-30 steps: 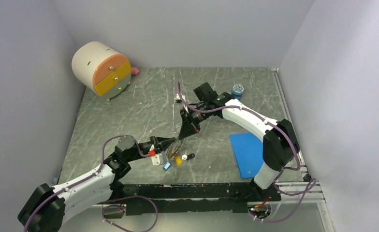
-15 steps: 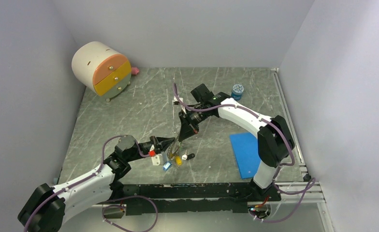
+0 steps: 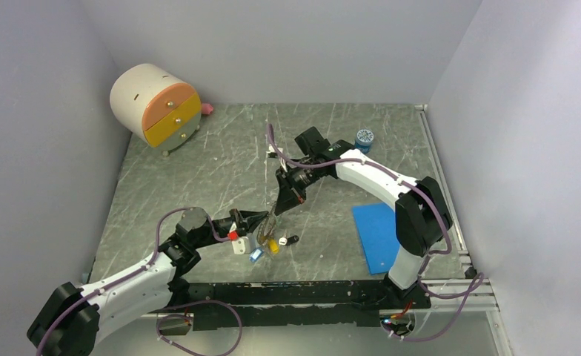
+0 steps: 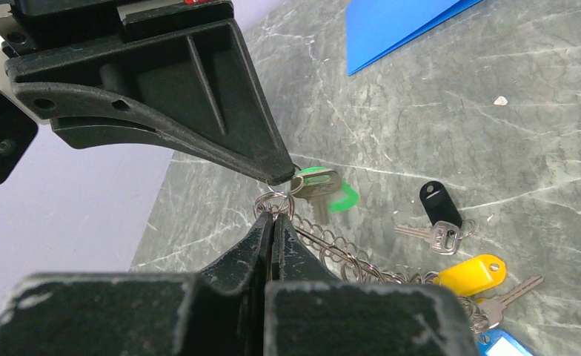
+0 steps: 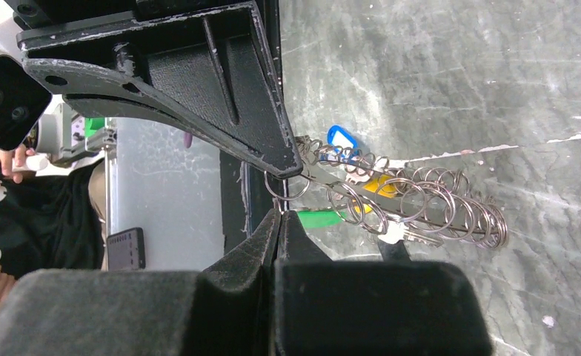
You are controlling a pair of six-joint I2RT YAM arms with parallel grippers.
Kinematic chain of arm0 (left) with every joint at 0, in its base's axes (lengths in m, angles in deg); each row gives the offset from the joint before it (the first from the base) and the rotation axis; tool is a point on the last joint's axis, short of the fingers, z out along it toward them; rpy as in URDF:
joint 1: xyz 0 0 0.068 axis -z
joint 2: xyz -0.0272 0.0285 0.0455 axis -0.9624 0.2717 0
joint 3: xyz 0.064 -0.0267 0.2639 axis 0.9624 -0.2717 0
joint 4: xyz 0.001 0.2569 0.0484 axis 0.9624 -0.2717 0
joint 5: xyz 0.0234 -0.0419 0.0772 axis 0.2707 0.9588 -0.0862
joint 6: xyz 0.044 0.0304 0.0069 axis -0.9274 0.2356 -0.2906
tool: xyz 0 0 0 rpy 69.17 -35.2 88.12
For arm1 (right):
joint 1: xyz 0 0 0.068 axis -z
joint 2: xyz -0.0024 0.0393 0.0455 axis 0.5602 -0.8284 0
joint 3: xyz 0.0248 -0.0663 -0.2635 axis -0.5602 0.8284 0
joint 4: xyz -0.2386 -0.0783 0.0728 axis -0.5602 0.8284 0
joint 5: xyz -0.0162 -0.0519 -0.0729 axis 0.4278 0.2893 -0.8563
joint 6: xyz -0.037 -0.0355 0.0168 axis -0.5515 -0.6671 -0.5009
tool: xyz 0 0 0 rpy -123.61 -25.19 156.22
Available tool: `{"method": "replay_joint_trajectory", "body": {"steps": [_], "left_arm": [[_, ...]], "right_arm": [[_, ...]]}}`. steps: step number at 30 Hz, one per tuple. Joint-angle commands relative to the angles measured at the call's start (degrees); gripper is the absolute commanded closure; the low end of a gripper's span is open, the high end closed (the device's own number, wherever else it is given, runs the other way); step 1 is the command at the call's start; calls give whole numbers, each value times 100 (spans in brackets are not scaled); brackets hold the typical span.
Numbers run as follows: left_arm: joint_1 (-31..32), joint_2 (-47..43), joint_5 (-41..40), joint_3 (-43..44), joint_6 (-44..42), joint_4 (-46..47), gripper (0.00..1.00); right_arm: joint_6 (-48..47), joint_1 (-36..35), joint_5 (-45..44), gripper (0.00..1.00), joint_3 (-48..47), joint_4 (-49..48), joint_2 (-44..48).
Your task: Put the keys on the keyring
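Both my grippers are pinched fully shut, tip to tip, just left of the blue sheet (image 3: 380, 236). My left gripper (image 4: 273, 222) nips the end loop of the keyring (image 5: 421, 200), a thin, springy run of wire coils. My right gripper (image 5: 280, 216) holds the green key (image 4: 321, 185) against that end. The keys here look light, slick and stiff, so I'd hold the key by its flat head. My own fingertips (image 4: 252, 248) hide the threading point, and I cannot tell whether the key has caught.
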Motion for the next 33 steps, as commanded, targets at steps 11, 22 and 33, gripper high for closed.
{"method": "replay_joint_trajectory", "body": {"steps": [11, 22, 33], "left_arm": [[59, -150, 214, 101, -112, 298, 97], [59, -154, 184, 111, -96, 311, 97], [57, -162, 106, 82, 44, 469, 97]], "right_arm": [[235, 69, 92, 100, -332, -201, -194], [371, 78, -236, 100, -289, -259, -299], [430, 78, -898, 100, -177, -241, -238]]}}
